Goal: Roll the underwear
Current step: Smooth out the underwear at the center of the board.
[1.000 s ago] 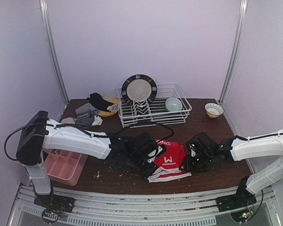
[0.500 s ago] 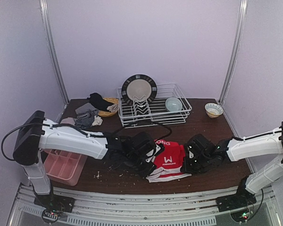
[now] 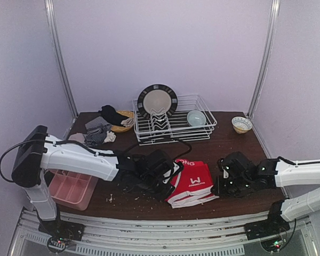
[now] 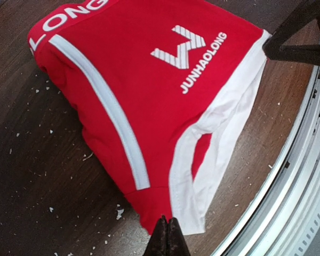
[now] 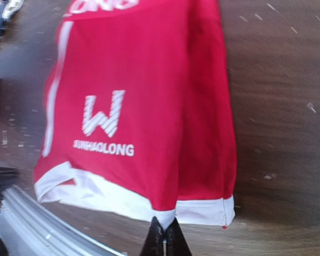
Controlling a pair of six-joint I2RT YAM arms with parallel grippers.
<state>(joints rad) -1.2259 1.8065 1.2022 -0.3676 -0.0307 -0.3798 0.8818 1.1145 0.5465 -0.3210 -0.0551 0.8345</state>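
Observation:
The red underwear [image 3: 194, 181], with a white-lettered red waistband and white leg hems, lies flat on the dark table between my two grippers. My left gripper [image 3: 168, 195] is shut on its near-left corner, where the red cloth meets the white hem in the left wrist view [image 4: 167, 230]. My right gripper [image 3: 215, 192] is shut on the white hem at its near-right edge, and the right wrist view [image 5: 165, 226] shows the cloth drawn to a point. The red underwear fills both wrist views [image 4: 149, 80] [image 5: 138, 106]. Striped underwear [image 3: 98, 133] and black underwear [image 3: 112, 113] lie in a pile at the back left.
A white wire dish rack [image 3: 202, 128] at the back holds a plate [image 3: 157, 101] and a small bowl [image 3: 196, 117]. Another bowl [image 3: 241, 124] stands at the back right. A pink tray [image 3: 72, 186] sits at the front left. Crumbs lie scattered near the table's front edge.
My right gripper has moved right and a little nearer with the hem in it, drawing the red underwear out flatter and to the right. My left gripper has barely moved.

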